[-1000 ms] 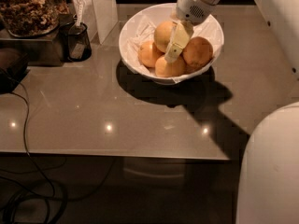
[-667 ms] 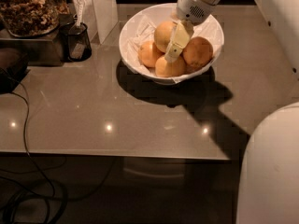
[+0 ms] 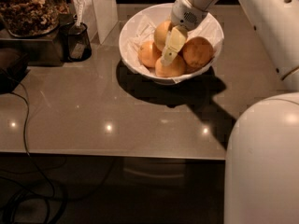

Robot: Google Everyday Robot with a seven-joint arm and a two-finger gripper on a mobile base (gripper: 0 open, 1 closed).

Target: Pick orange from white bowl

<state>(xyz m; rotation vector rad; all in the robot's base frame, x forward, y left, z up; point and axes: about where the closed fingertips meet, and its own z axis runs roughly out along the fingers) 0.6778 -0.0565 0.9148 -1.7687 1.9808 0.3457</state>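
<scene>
**Claw (image 3: 171, 49) Down in the White Bowl (image 3: 127, 37)**

Reaches in from the far right and hangs low over the heaped fruit. Cannot tell whether spread, but is not pinching anything. Puts the orange (image 3: 161, 31), paler than the rest, at the far side of the heap, partly hidden behind the claw. Shows three deeper orange fruits (image 3: 198, 51) packed around it on crumpled paper (image 3: 140, 31). Places the bowl far and centre on the grey worktop (image 3: 93, 106), with a dark cup (image 3: 77, 42) well to the left.

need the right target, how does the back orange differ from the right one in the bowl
The back orange is paler yellow and partly covered by the gripper; the right orange is deeper reddish and uncovered. Both are round, in the white bowl.
</scene>
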